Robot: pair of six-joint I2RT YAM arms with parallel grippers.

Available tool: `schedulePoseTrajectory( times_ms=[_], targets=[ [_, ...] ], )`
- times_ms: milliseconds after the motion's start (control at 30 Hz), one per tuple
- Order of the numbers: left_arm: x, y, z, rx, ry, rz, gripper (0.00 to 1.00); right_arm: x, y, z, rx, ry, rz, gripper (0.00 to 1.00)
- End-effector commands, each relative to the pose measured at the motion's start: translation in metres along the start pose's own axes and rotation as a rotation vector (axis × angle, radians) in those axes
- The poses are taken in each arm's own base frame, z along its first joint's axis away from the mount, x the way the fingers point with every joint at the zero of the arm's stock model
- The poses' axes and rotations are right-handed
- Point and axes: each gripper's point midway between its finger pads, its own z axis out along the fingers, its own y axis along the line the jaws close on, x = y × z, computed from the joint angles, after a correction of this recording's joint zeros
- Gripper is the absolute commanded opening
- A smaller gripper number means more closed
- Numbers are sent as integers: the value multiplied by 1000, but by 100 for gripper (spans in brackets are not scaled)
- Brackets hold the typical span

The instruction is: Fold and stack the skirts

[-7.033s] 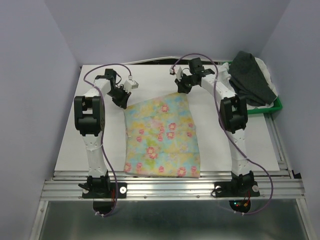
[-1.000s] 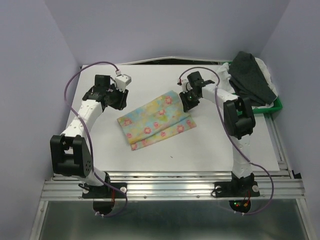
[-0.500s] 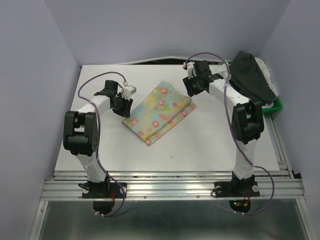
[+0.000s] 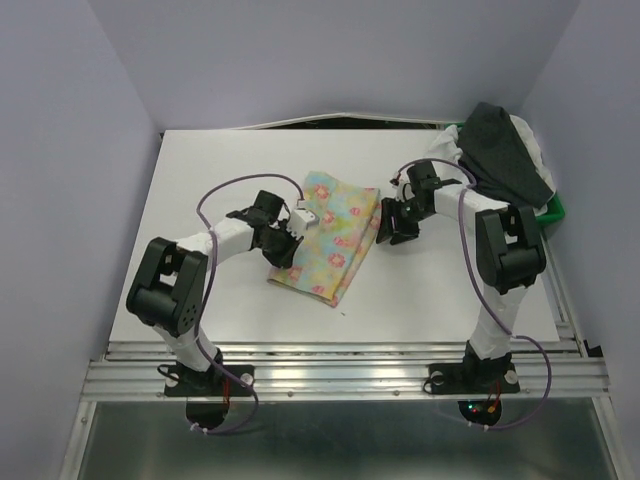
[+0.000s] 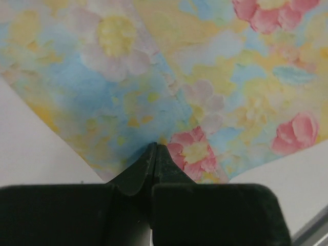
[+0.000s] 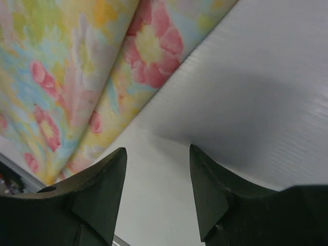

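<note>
The pastel yellow floral skirt (image 4: pixel 332 238) lies folded into a narrow flat strip in the middle of the table. My left gripper (image 4: pixel 285 250) sits low at its left edge. In the left wrist view its jaws (image 5: pixel 155 146) are shut, tips touching the floral skirt (image 5: pixel 215 77); no pinched cloth shows. My right gripper (image 4: pixel 390 230) is open just off the strip's right edge, with only bare table between its fingers (image 6: pixel 156 148) and the floral skirt (image 6: pixel 77 66) beside them. The dark charcoal skirt (image 4: pixel 505 150) lies heaped over the white skirt (image 4: pixel 531 140) at the far right.
A green tray (image 4: pixel 553 212) at the far right edge holds the heap of two skirts. The white table (image 4: pixel 200 180) ends in a metal rail (image 4: pixel 340 375) at the near side. Purple walls close in the left, back and right.
Both grippers have come nearer, the left one also inward, and the folded floral skirt has turned and shifted toward the near side. The left jaws have stayed shut; the right jaws have opened wider and moved off the cloth.
</note>
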Motion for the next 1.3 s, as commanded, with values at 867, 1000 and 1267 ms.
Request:
schedulePoseTrajectory(
  times_ms=[867, 1000, 1267],
  targets=[
    [-169, -50, -76, -203, -400, 106, 58, -62, 23, -14, -130, -239, 251, 27],
    [-190, -63, -39, -158, -375, 32, 57, -61, 25, -11, -193, -270, 276, 22],
    [-246, -79, 15, -169, -413, -33, 47, -60, 14, 21, -227, -268, 300, 21]
  ],
)
